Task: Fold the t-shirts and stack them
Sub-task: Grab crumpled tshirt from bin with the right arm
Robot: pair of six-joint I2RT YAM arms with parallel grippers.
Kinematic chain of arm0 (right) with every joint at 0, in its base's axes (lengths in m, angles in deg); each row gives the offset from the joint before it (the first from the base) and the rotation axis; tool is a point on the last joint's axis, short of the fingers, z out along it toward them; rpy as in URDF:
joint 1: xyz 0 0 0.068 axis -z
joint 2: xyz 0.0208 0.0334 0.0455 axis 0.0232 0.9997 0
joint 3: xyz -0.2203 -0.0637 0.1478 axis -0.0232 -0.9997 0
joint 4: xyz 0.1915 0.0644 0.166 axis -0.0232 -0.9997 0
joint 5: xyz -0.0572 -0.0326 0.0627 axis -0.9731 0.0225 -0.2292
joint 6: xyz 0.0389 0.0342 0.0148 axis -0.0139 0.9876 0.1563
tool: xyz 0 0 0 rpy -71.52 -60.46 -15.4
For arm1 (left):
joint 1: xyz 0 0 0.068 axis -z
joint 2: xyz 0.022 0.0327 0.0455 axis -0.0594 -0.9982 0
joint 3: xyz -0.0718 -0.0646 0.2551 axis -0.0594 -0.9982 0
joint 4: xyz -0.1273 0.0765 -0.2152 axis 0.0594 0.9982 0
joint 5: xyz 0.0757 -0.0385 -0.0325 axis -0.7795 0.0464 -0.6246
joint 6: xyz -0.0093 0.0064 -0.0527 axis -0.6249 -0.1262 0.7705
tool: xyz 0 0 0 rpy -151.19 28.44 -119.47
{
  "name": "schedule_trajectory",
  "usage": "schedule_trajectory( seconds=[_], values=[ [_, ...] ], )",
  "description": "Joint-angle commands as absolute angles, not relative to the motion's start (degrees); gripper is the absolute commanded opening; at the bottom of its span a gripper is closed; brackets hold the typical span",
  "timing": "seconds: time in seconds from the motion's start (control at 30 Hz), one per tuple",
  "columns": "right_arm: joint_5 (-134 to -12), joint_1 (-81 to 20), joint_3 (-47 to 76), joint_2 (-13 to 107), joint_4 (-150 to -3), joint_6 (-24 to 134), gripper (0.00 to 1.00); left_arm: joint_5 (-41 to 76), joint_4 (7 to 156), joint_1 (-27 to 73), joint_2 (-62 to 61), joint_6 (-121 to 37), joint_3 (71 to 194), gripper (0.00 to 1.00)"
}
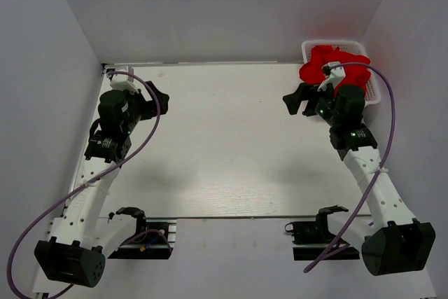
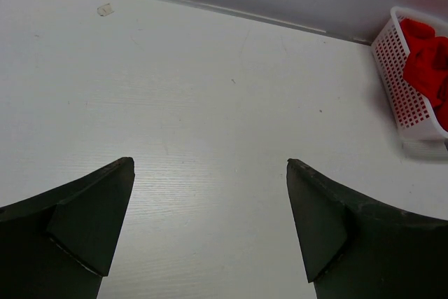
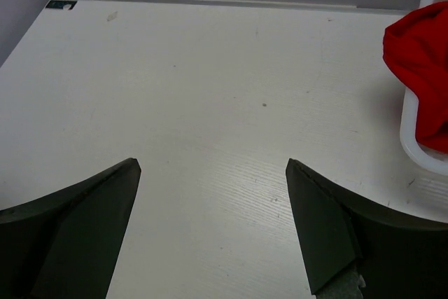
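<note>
The left end effector (image 1: 157, 97) is open wide. Its two dark fingers (image 2: 84, 229) stand far from each other and there is nothing between them. It hangs over the white counter (image 1: 224, 152), and under it only the bare surface is seen. From this end effector, the t-shirts (image 2: 425, 61) are well apart, ahead and far to its right. They lie as a crumpled red heap inside a white lattice basket (image 2: 397, 85) at the far edge of the counter. Ahead and to its left, a small pale scrap (image 2: 105, 10) lies on the counter near the back wall.

The right end effector (image 1: 298, 100) is also open wide and holds nothing; the counter shows between its fingers (image 3: 329, 229). The basket is near it, just ahead and to its right, and the red cloth rises over the basket rim on that side. No finger touches the cloth or the basket. In the top view the wrist of this arm covers a part of the basket, so I cannot tell how many shirts are in the heap. None of the shirts lies on the counter, and none is folded.

A purple cable (image 1: 150, 127) runs in a loop along each arm.
</note>
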State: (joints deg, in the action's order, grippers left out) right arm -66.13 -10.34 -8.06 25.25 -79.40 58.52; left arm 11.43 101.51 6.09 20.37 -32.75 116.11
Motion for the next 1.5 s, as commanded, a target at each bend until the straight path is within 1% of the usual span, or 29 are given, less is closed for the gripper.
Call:
schedule_trajectory(
  seconds=[0.0,0.1,0.13,0.2,0.23,0.27,0.3,0.33,0.4,0.43,0.53,0.57,0.63,0.67,0.7,0.8,0.83,0.93,0.97,1.03,1.1,1.13,1.17,1.2,1.23,1.47],
  values=[
    [-73.43,-9.85,-10.00,27.04,-76.40,63.33,0.90,10.44,101.54,6.00,20.97,-31.48,117.06,1.00],
    [-79.60,-9.94,-6.68,33.35,-78.50,63.36,0.90,9.21,102.14,6.00,19.74,-31.48,116.96,1.00],
    [-80.40,-9.77,-2.32,34.68,-79.81,61.09,0.90,9.21,102.14,6.00,19.74,-31.48,117.66,1.00],
    [-82.24,-9.50,1.23,40.37,-82.19,58.19,0.90,9.21,102.67,6.00,17.99,-32.01,118.37,1.00],
    [-86.43,-9.24,6.90,41.97,-85.07,58.08,0.90,9.21,102.67,6.00,17.98,-32.53,118.37,1.00],
    [-88.48,-8.80,8.70,46.77,-86.06,58.43,0.90,9.21,102.67,6.00,17.02,-32.54,118.98,1.00],
    [-90.32,-8.62,10.54,48.82,-86.94,58.78,0.90,9.21,102.15,6.00,16.49,-32.54,118.99,1.00],
    [-96.95,-7.75,14.21,50.40,-89.99,59.65,0.90,9.21,102.15,6.00,15.27,-33.15,119.60,1.00],
    [-99.21,-6.34,21.07,57.07,-92.12,58.79,0.90,8.69,102.15,6.00,13.85,-33.68,120.31,1.00],
    [-100.52,-4.42,22.67,58.32,-93.35,58.52,0.90,8.68,102.84,6.00,12.28,-34.38,121.79,1.00],
    [-102.29,-2.48,31.11,68.23,-94.24,56.85,0.90,7.63,104.16,6.00,9.64,-35.52,123.99,1.00],
    [-101.86,-2.03,37.39,70.00,-94.68,56.94,0.89,7.63,104.17,6.00,7.80,-35.53,124.52,1.00],
    [-101.51,0.69,42.26,77.54,-97.04,56.94,0.88,7.63,104.78,6.00,6.12,-36.05,126.19,1.00],
    [-100.02,1.48,47.51,79.41,-99.40,56.85,0.85,8.15,104.78,6.00,5.42,-36.05,126.20,1.00],
    [-99.84,2.09,52.09,84.47,-99.86,55.89,0.85,8.85,104.78,6.00,4.19,-36.58,126.89,1.00],
    [-98.96,2.72,61.15,90.39,-100.22,53.87,0.84,8.86,104.78,6.00,2.96,-37.20,127.43,1.00],
    [-98.96,2.80,63.53,92.50,-100.22,53.77,0.84,8.86,104.78,6.00,2.43,-37.20,127.43,1.00],
    [-99.40,3.68,64.70,95.59,-98.12,53.68,0.82,8.34,104.08,6.00,1.81,-37.20,127.43,1.00],
    [-99.66,4.21,64.35,96.12,-97.67,53.86,0.79,8.33,103.56,6.00,1.20,-37.20,127.43,1.00],
    [-98.96,4.82,64.00,96.74,-96.18,53.86,0.66,8.33,103.55,6.00,0.40,-37.20,127.95,1.00],
    [-97.73,4.83,64.00,97.53,-95.56,54.12,0.49,7.80,103.55,6.00,-0.91,-37.20,129.09,1.00],
    [-97.55,5.17,63.82,97.62,-95.39,54.21,0.30,7.80,103.55,6.00,-1.79,-37.20,129.10,1.00],
    [-97.37,5.18,63.82,97.62,-95.30,54.47,0.19,7.80,103.55,6.00,-1.80,-37.20,129.71,1.00],
    [-97.55,5.26,63.91,97.62,-94.86,54.56,0.05,7.80,103.55,6.00,-2.67,-37.20,130.32,1.00],
    [-97.81,5.35,63.82,97.18,-94.42,54.74,0.00,8.33,103.55,6.00,-3.29,-37.20,130.33,1.00],
    [-95.79,5.35,61.98,90.95,-90.21,54.13,0.00,8.86,103.55,6.00,-3.12,-38.33,131.38,1.00]
  ],
)
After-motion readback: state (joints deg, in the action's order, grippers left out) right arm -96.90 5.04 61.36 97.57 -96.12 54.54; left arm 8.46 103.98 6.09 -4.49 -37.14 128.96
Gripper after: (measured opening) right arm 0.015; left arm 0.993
